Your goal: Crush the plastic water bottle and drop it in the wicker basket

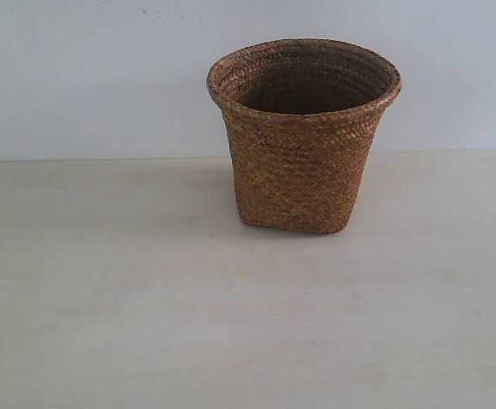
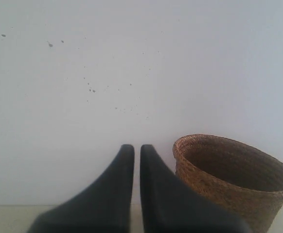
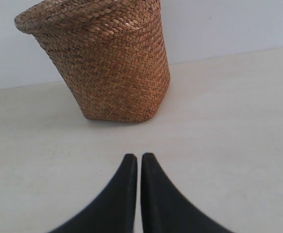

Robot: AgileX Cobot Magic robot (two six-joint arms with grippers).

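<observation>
The brown wicker basket (image 1: pixel 303 136) stands upright on the pale table, a little right of the middle and close to the back wall. What its dark inside holds cannot be made out. The plastic water bottle is out of view in every frame. Neither arm shows in the exterior view. In the left wrist view my left gripper (image 2: pixel 137 148) is shut with nothing between its black fingers, raised near rim height, with the basket (image 2: pixel 234 179) beside it. My right gripper (image 3: pixel 139 157) is also shut and empty, well above the table, a short way from the basket (image 3: pixel 105 63).
A pale wooden table top (image 1: pixel 146 298) stretches in front of and around the basket. A plain white wall (image 1: pixel 86 77) rises directly behind it, with a few small dark specks (image 2: pixel 90 90).
</observation>
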